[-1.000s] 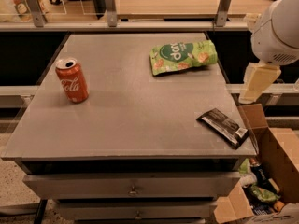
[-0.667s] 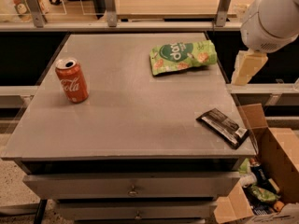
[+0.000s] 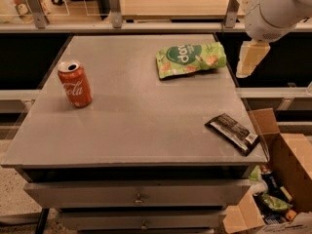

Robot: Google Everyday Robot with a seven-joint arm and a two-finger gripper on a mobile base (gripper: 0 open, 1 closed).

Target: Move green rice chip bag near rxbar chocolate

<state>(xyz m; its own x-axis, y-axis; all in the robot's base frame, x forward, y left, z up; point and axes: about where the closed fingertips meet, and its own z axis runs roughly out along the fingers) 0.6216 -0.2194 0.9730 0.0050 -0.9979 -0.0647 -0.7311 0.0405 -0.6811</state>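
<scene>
The green rice chip bag lies flat at the far right of the grey table, its dark green circle toward the left. The rxbar chocolate lies near the table's front right corner, angled, with its white patch at the near end. My gripper hangs from the white arm just past the table's right edge, to the right of the bag and apart from it. It holds nothing that I can see.
A red Coca-Cola can stands upright on the left side of the table. An open cardboard box with cluttered packets sits on the floor at the lower right. A wooden counter runs behind the table.
My arm and gripper have moved left, from beside the table's right edge toward the chip bag. The bag, bar and can have not moved.
</scene>
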